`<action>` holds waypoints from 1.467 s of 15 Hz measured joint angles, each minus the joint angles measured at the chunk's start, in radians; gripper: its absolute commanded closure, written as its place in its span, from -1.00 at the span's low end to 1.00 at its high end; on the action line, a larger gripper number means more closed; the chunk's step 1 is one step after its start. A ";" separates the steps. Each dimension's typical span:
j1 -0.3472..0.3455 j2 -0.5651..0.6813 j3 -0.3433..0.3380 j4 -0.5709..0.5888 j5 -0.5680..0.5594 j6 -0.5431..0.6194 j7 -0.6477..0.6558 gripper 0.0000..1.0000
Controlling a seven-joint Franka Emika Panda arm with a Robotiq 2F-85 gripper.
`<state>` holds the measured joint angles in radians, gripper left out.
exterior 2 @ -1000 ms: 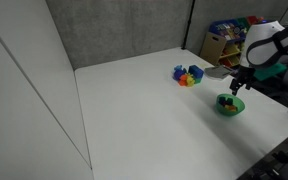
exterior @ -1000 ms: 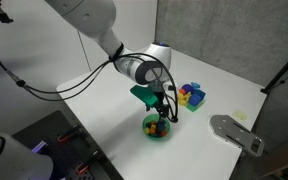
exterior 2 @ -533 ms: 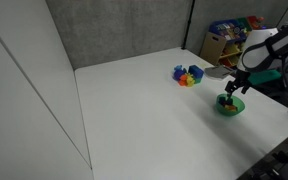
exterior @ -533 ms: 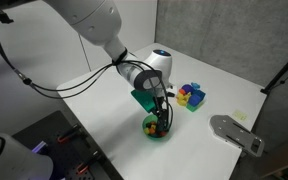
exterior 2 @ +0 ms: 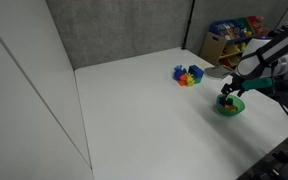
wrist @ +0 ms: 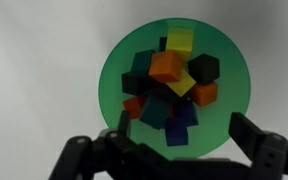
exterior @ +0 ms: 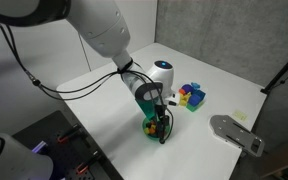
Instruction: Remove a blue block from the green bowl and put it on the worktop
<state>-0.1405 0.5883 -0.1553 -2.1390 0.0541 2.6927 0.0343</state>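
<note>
The green bowl (wrist: 174,90) fills the wrist view, heaped with several small blocks: yellow, orange, red, dark green and blue. A blue block (wrist: 176,137) lies at the near edge of the heap, below my fingers. My gripper (wrist: 181,140) is open, its two fingers straddling the bowl's near side above the blocks. In both exterior views the gripper (exterior: 159,127) (exterior 2: 226,97) reaches down towards the green bowl (exterior: 147,128) (exterior 2: 232,107) on the white worktop (exterior: 114,100) (exterior 2: 144,110).
A cluster of coloured blocks stands behind the bowl. A grey metal mount (exterior: 236,133) sits on the table near its edge. Shelving with coloured items (exterior 2: 234,35) stands beyond the far corner.
My gripper has lowered steadily toward the green bowl over the last second and now sits above the blocks. The bowl and cluster of blocks behind it have not moved.
</note>
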 measured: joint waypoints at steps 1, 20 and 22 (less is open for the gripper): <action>-0.004 0.015 0.000 0.009 0.001 0.008 0.003 -1.00; -0.040 0.125 0.003 0.106 0.019 0.024 0.009 0.80; -0.038 0.111 0.004 0.105 0.019 -0.003 0.008 0.80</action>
<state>-0.1788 0.6996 -0.1513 -2.0341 0.0729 2.6894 0.0427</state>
